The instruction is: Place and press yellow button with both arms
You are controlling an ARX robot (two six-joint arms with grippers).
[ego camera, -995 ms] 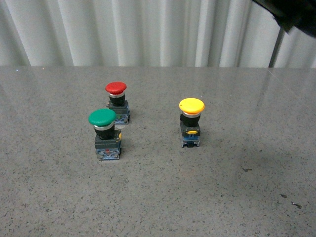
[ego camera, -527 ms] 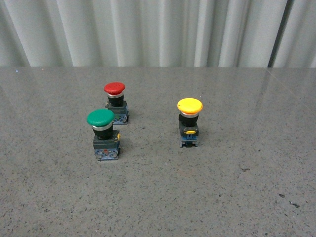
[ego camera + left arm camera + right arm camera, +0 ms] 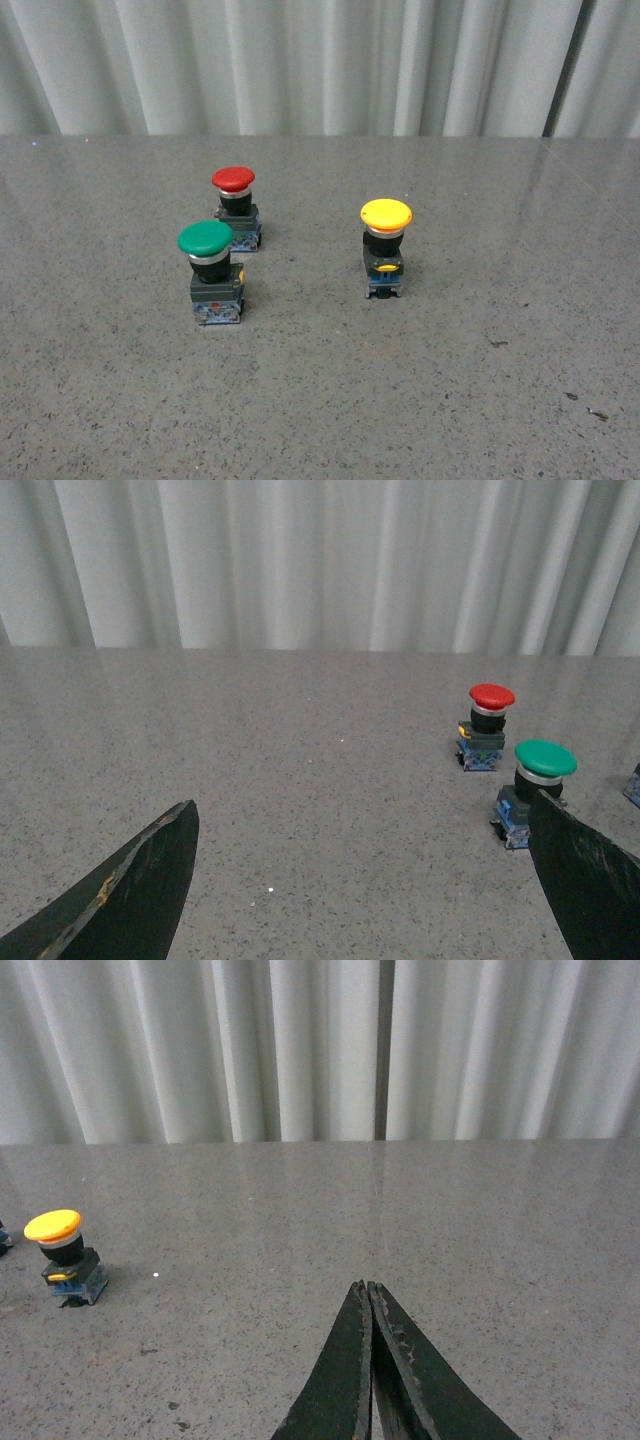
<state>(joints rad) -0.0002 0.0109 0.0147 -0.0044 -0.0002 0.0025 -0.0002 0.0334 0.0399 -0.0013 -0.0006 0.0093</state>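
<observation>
Yellow button (image 3: 386,235) stood free (task seemingly finished); left gripper (image 3: 360,880) gaped wide, right gripper (image 3: 371,1360) pinched together, opening presumably next.

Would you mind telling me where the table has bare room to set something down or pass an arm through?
The table is bare right of the yellow button, across the near front edge, and left of the green button. A gap separates the yellow and green buttons. It is crowded only where the green button and red button stand close together.
</observation>
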